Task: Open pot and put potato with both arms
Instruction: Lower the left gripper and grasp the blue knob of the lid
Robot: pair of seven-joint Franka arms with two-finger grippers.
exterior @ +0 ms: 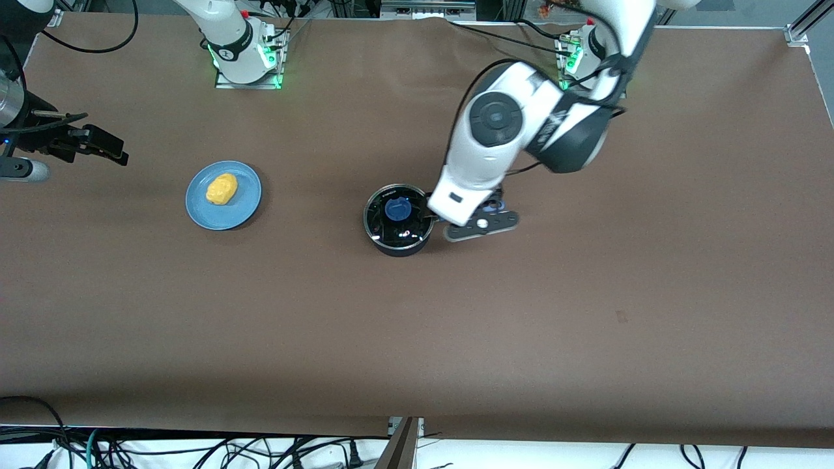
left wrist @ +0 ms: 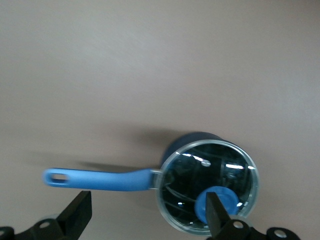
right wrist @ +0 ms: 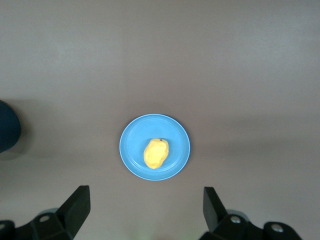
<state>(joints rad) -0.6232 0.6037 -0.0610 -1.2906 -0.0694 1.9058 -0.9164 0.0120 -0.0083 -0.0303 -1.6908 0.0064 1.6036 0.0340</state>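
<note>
The black pot stands mid-table with its glass lid on, blue knob on top. In the left wrist view the pot, lid, knob and long blue handle all show. My left gripper is open above the join of handle and pot, one finger in front of the knob. The potato lies on a light-blue plate. My right gripper is open and empty, up in the air beside the plate and potato.
The left arm's wrist hides the pot's handle in the front view. The right hand hangs at the right arm's end of the table. A dark rounded edge shows at the side of the right wrist view. Brown tabletop surrounds both objects.
</note>
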